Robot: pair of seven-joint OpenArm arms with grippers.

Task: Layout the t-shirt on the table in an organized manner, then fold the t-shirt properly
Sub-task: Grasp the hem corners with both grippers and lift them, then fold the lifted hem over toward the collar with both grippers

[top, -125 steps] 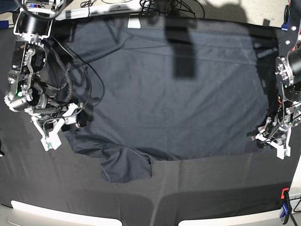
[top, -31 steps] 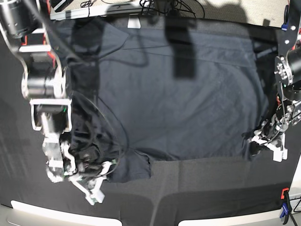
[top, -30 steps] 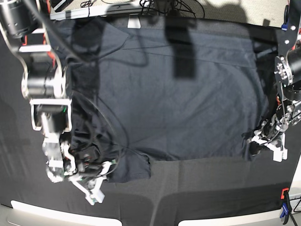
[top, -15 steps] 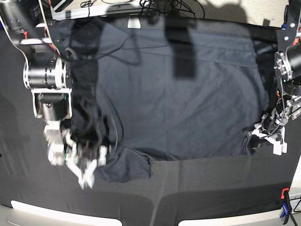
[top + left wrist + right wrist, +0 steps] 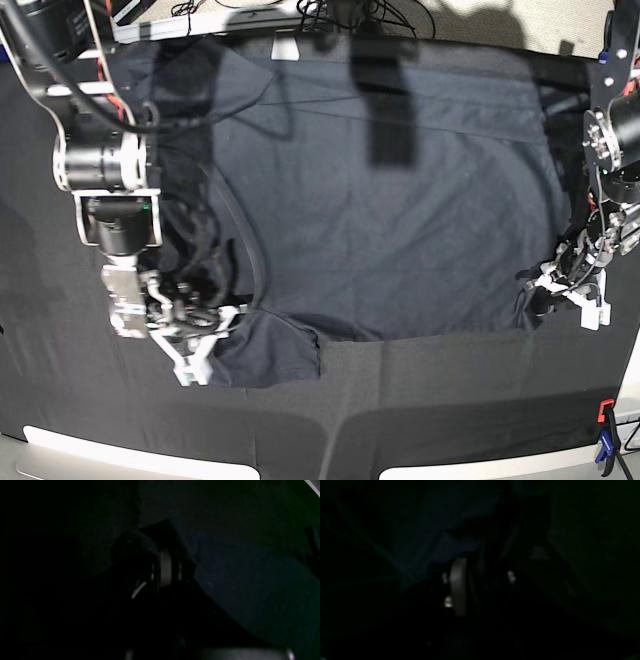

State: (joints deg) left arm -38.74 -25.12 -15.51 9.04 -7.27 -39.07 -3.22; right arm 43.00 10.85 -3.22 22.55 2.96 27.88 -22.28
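Observation:
The dark navy t-shirt [image 5: 380, 200] lies spread over most of the black table [image 5: 450, 400], with one sleeve [image 5: 275, 360] sticking out at the near left. My right gripper [image 5: 195, 358] sits low at that sleeve's left edge. The right wrist view is very dark: one pale finger [image 5: 458, 585] shows with shirt cloth [image 5: 450, 517] beyond it, and its grip is unclear. At the shirt's near right corner, my left gripper [image 5: 565, 290] is shut on a bunched bit of cloth. A white finger [image 5: 165, 567] shows against the fabric [image 5: 250, 585] in the left wrist view.
A red and blue clamp [image 5: 604, 440] holds the table cloth at the near right corner. The pale table edge [image 5: 100, 450] runs along the front. Cables [image 5: 340, 12] and a small white patch [image 5: 286, 48] lie at the far edge. The right arm's cables hang over the shirt's left side.
My right gripper has come down to the sleeve's left edge. The left gripper has shifted slightly away from the front, still holding the shirt's corner.

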